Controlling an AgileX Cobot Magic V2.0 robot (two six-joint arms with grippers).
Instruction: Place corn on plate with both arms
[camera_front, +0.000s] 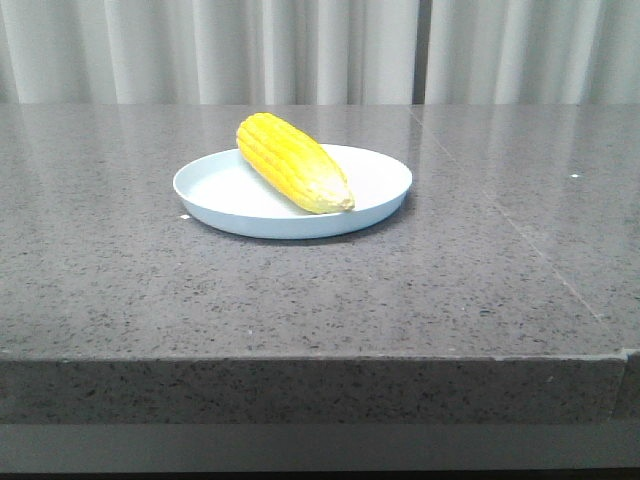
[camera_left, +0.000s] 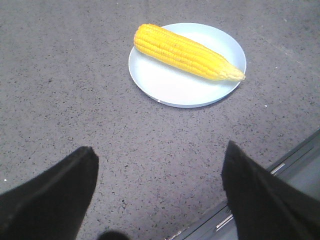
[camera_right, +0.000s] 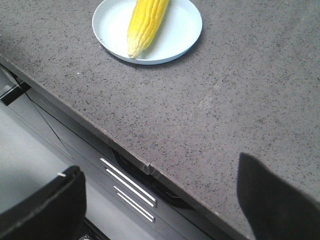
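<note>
The yellow corn (camera_front: 292, 162) lies across the pale blue plate (camera_front: 215, 195) near the middle of the grey stone table, its paler tip pointing front right. Both wrist views show the corn (camera_left: 185, 52) (camera_right: 145, 22) resting on the plate (camera_left: 170, 87) (camera_right: 182, 30). My left gripper (camera_left: 160, 160) is open over bare table, well short of the plate, nothing between its black fingers. Empty as well, my right gripper (camera_right: 160, 172) is open above the table's front edge, far from the plate. Neither gripper appears in the front view.
The table's front edge (camera_front: 320, 358) runs across the front view, and a seam (camera_front: 520, 235) crosses the top to the right of the plate. Below the edge, the right wrist view shows a grey cabinet with metal strips (camera_right: 127, 187). Curtains hang behind.
</note>
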